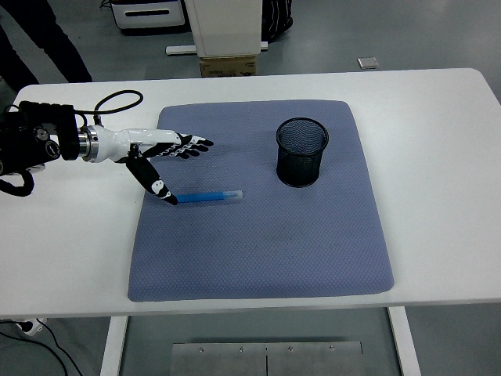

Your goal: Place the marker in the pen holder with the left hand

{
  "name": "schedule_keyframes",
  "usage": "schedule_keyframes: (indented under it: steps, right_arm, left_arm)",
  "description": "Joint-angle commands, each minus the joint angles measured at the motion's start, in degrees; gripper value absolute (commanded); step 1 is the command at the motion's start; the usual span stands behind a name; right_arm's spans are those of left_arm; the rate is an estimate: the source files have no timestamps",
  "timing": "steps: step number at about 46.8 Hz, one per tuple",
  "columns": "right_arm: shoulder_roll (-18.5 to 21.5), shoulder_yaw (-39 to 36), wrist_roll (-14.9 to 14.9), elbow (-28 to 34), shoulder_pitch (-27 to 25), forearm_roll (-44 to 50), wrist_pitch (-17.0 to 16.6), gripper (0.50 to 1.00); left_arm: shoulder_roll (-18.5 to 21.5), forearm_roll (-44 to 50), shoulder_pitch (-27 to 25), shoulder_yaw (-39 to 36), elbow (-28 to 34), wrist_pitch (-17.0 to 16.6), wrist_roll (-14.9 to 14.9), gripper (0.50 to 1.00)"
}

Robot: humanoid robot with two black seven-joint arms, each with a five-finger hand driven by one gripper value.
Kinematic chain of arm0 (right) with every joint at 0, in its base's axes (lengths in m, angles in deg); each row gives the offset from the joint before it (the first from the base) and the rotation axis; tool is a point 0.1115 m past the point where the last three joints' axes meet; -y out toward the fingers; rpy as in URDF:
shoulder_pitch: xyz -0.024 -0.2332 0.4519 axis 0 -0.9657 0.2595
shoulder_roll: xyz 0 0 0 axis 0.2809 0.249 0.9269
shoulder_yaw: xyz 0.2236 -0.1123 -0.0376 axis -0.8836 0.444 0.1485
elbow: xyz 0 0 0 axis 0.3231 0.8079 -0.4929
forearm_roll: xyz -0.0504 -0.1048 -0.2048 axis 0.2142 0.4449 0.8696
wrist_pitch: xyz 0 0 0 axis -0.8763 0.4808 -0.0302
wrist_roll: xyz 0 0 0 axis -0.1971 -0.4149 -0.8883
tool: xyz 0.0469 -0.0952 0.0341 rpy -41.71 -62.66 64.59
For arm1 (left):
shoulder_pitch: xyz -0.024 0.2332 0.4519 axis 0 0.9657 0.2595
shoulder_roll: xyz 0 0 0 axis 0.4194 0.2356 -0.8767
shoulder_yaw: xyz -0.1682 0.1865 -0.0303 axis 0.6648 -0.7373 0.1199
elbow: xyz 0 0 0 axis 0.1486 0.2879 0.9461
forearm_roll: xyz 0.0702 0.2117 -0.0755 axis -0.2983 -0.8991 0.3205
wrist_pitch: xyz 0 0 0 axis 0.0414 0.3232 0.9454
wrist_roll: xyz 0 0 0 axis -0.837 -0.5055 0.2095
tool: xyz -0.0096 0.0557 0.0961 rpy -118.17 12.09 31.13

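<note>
Just under the left robot hand (160, 157), the marker (207, 197) lies flat on the mat (258, 251); thumb tip at its blue end, fingers spread, nothing held. Holder (301, 152) sits well off beyond the fingertips. Risk: thumb nudges the marker and it rolls before the fingers close.
</note>
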Motion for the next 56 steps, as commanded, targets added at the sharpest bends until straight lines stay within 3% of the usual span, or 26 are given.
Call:
schedule_keyframes:
  steps: [1, 9, 28, 46, 56]
  right_arm:
    - [0.00, 0.00, 0.01, 0.02, 0.00, 0.00, 0.00, 1.000]
    - [0.00, 0.00, 0.01, 0.02, 0.00, 0.00, 0.00, 1.000]
    - [0.00, 0.00, 0.01, 0.02, 0.00, 0.00, 0.00, 1.000]
    - [0.00, 0.00, 0.01, 0.02, 0.00, 0.00, 0.00, 1.000]
    - [0.00, 0.00, 0.01, 0.02, 0.00, 0.00, 0.00, 1.000]
  left_arm:
    - [-0.44, -4.39, -0.35, -0.16, -0.01, 0.24, 0.00, 1.000]
    - [-1.14, -6.95, -1.23, -0.16, -0.09, 1.47, 0.00, 1.000]
    - [-7.64, -6.95, -2.90, 0.19, -0.80, 1.91, 0.00, 1.000]
    - [-8.70, -8.09, -4.22, -0.16, -2.47, 2.97, -0.08, 1.000]
    - [-9.32, -8.36, -4.13, -0.60, -2.91, 3.32, -4.48, 1.000]
